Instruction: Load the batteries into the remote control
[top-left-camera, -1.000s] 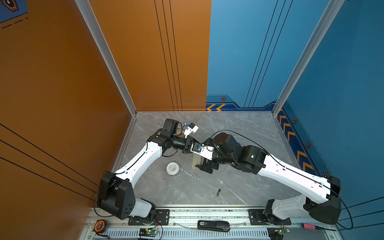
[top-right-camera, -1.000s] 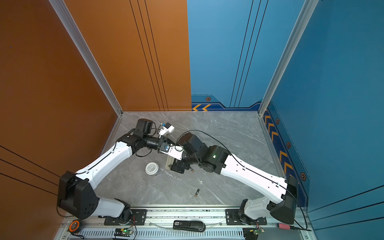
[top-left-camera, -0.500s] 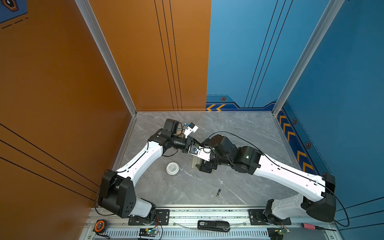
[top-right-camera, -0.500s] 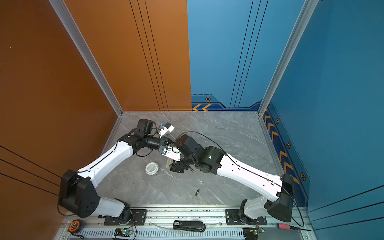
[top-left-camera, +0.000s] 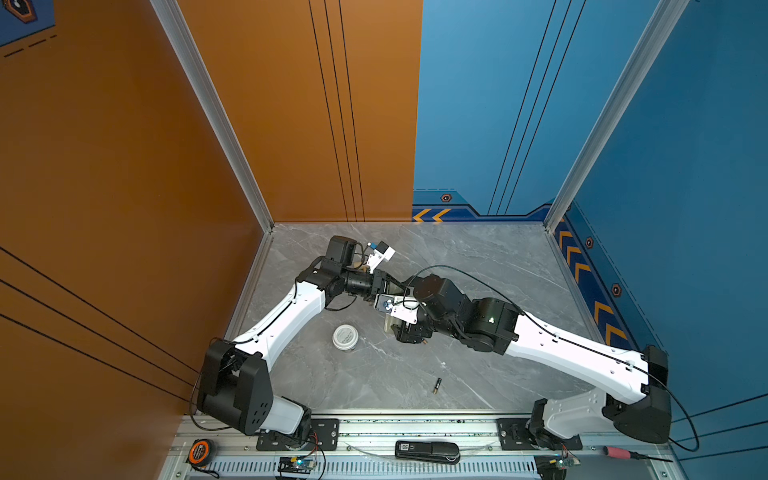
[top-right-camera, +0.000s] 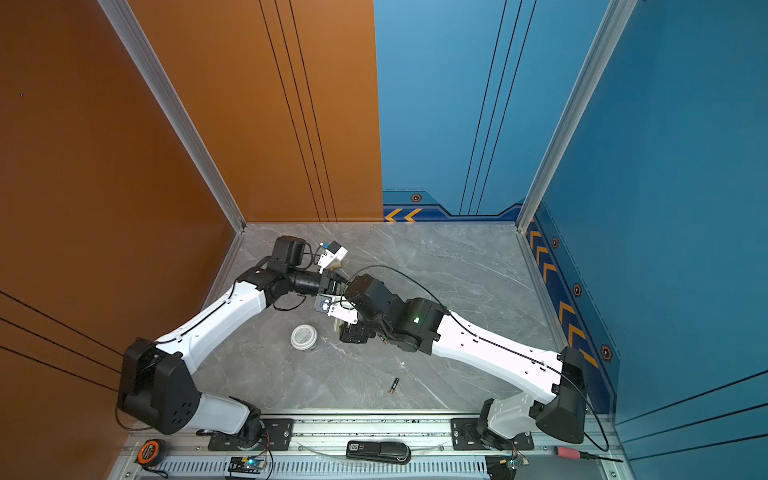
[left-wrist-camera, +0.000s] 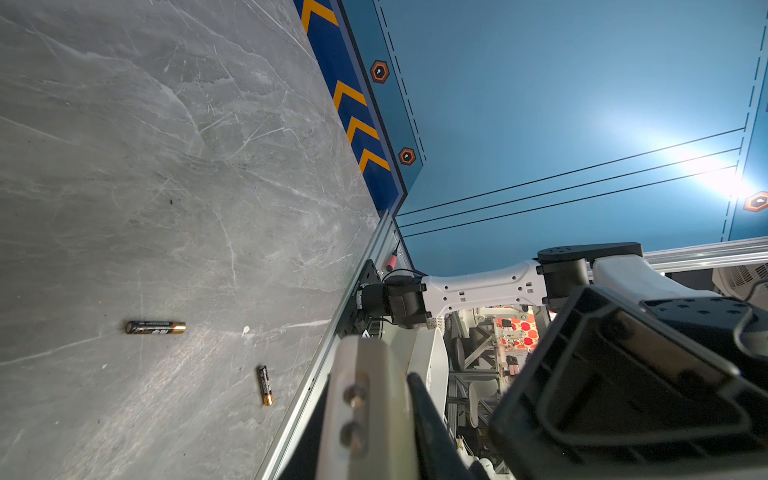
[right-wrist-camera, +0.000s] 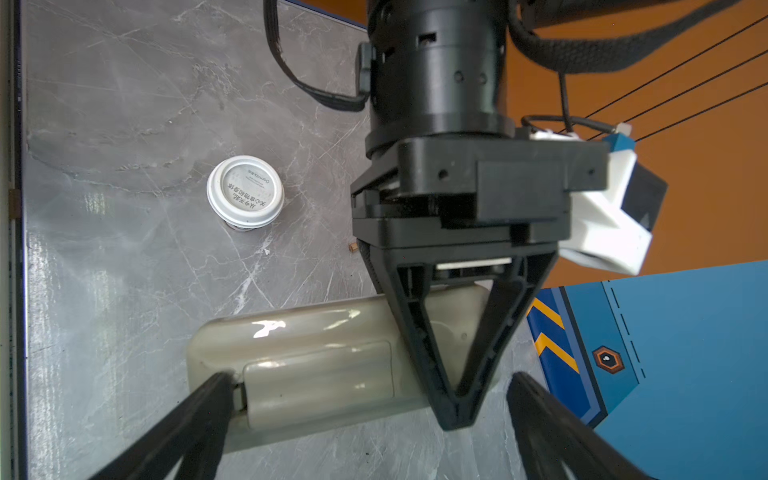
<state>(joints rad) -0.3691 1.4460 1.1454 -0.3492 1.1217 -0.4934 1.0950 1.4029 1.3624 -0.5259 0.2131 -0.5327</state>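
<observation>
The remote control (right-wrist-camera: 316, 353) shows its beige-grey back, with the battery cover closed. My left gripper (right-wrist-camera: 457, 409) is shut on one end of it. My right gripper (right-wrist-camera: 370, 419) stands open astride the remote; one finger (right-wrist-camera: 199, 415) touches the end by the cover, the other (right-wrist-camera: 552, 428) stands apart. In both top views the right wrist hides most of the remote (top-left-camera: 388, 323). Two batteries lie on the floor in the left wrist view, one (left-wrist-camera: 155, 327) out on the stone and one (left-wrist-camera: 265, 385) near the front rail. A top view shows one battery (top-left-camera: 437, 385).
A white round lid (top-left-camera: 345, 337) (right-wrist-camera: 245, 193) lies left of the grippers. On the front rail sit a black device (top-left-camera: 428, 450), a tape measure (top-left-camera: 200, 451) and a red-handled tool (top-left-camera: 615, 452). Orange and blue walls enclose the grey stone floor (top-left-camera: 478, 257).
The right arm has shifted a little to the left, bringing its open gripper over the remote. The left arm has held still with the remote.
</observation>
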